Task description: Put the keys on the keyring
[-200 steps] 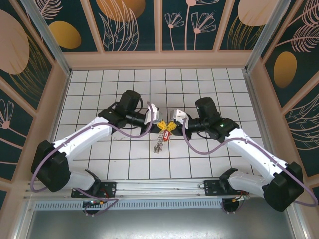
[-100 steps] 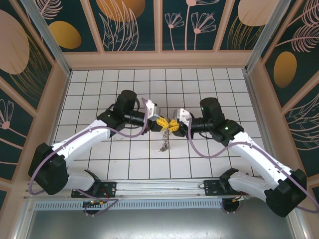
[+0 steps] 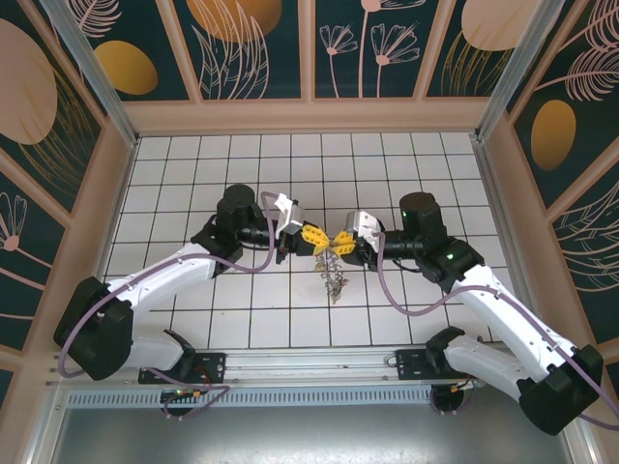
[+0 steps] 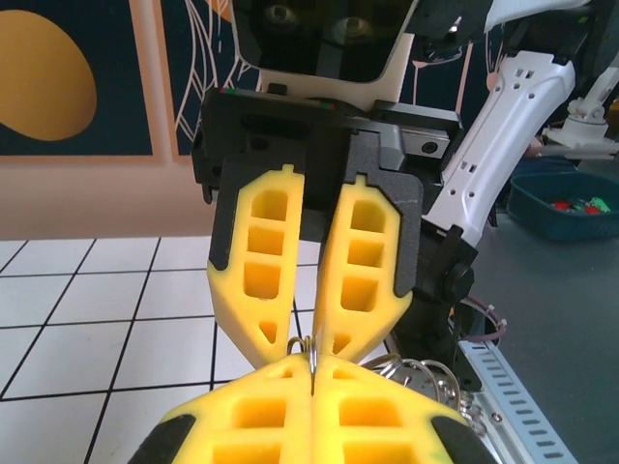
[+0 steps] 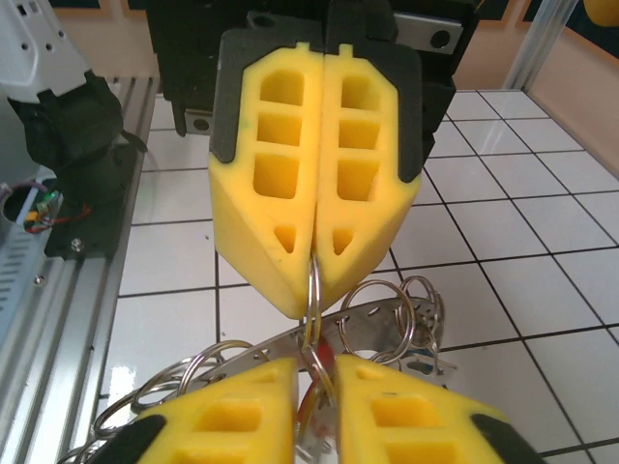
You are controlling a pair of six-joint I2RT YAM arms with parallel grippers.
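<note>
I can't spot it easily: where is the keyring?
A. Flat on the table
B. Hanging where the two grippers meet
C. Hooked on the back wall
B: the keyring dangles off the table, pinched by the shut left gripper, tip to tip with the right gripper.

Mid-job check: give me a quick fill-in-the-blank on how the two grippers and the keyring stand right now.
1. The left gripper is ___ on a thin wire loop of the keyring.
2. The right gripper has its fingers slightly ___, with that loop between them.
3. The rest of the keyring hangs ___ the two grippers.
4. Both grippers have fingers coloured ___.

Missing words: shut; apart; below; yellow
</note>
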